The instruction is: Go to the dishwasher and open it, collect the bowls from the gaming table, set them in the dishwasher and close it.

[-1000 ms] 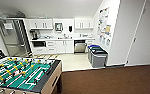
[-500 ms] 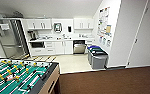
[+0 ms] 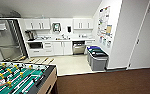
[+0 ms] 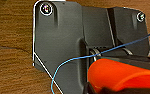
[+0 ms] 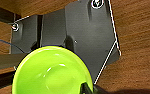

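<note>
Right end effector (image 5: 87, 88) clamps the lime bowl (image 5: 52, 71); left holds an orange object. Bumps approaching centre-frame dishwasher (image 3: 78, 47) could drop it.

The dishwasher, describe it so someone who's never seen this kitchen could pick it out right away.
Look at the white kitchen cabinets along the far wall, under the counter with the sink. The dishwasher sits in the lower row, towards the right end, just left of the grey bins. It is the one steel-fronted panel with a dark top strip among white doors.
</note>
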### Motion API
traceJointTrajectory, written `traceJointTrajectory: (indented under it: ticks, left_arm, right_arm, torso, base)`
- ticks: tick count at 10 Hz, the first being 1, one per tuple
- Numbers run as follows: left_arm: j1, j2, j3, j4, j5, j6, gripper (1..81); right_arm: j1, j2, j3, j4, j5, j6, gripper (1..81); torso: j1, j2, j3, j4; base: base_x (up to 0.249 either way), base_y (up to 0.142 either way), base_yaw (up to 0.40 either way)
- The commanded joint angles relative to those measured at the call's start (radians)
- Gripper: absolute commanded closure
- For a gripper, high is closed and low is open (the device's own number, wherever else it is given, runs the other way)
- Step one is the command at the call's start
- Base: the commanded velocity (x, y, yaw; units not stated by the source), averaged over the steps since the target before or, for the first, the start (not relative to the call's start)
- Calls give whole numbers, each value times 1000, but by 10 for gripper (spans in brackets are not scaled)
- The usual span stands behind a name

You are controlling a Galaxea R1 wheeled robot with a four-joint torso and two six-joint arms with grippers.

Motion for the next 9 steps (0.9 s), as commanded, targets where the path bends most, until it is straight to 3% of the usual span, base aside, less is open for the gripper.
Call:
traceJointTrajectory:
  ticks: [1, 9]
  left_arm:
    - [-52, -6, 1, 9, 67, 4, 811]
    - [-50, -5, 1, 8, 67, 4, 811]
  right_arm:
    - [42, -12, 4, -7, -50, -4, 811]
    - [40, -12, 4, -5, -49, -4, 811]
  torso:
    - [0, 0, 0, 0]
    - [0, 0, 0, 0]
  base:
    - [197, 0, 0]
    - [201, 0, 0]
